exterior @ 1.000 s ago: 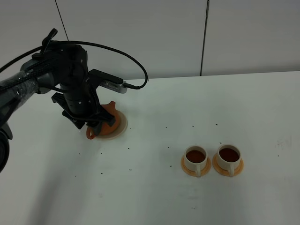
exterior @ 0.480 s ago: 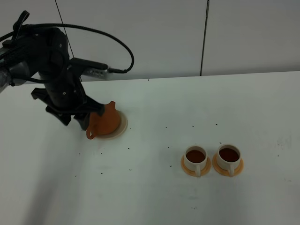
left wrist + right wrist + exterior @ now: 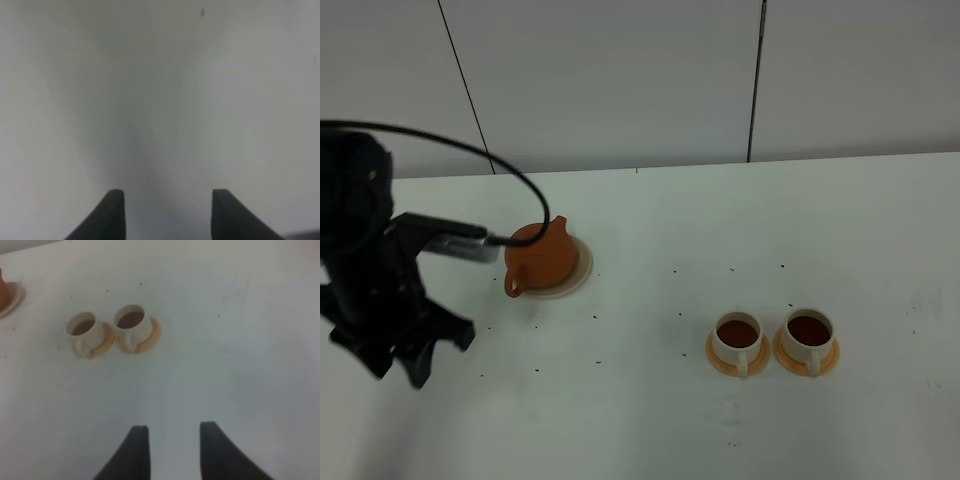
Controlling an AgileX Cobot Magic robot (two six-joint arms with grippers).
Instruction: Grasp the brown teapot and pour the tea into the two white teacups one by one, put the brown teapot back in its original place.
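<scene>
Left arm has pulled off the brown teapot (image 3: 542,259) since the earlier frames: then its gripper sat around and just beside the pot, now the left gripper (image 3: 167,212) is well apart, off toward 8 o'clock of the pot in the high view, over bare white table (image 3: 650,420). Jaws spread wide, nothing between them; the wrist view shows only blurred tabletop ahead.

Teapot stands upright on the cream coaster (image 3: 579,268), left-centre of the table, spout toward 1 o'clock. It is now mostly uncovered; before, the arm hid part of it.

Two white teacups (image 3: 737,339) unchanged: side by side at about 4 o'clock from the pot, well apart from it, each on an orange saucer (image 3: 812,362), both holding dark brown tea.

Right gripper (image 3: 171,450) hangs above empty table with the cups ahead of it; fingers parted, holding nothing.

No legible brand, label or writing anywhere. Small dark specks scattered on the table.
</scene>
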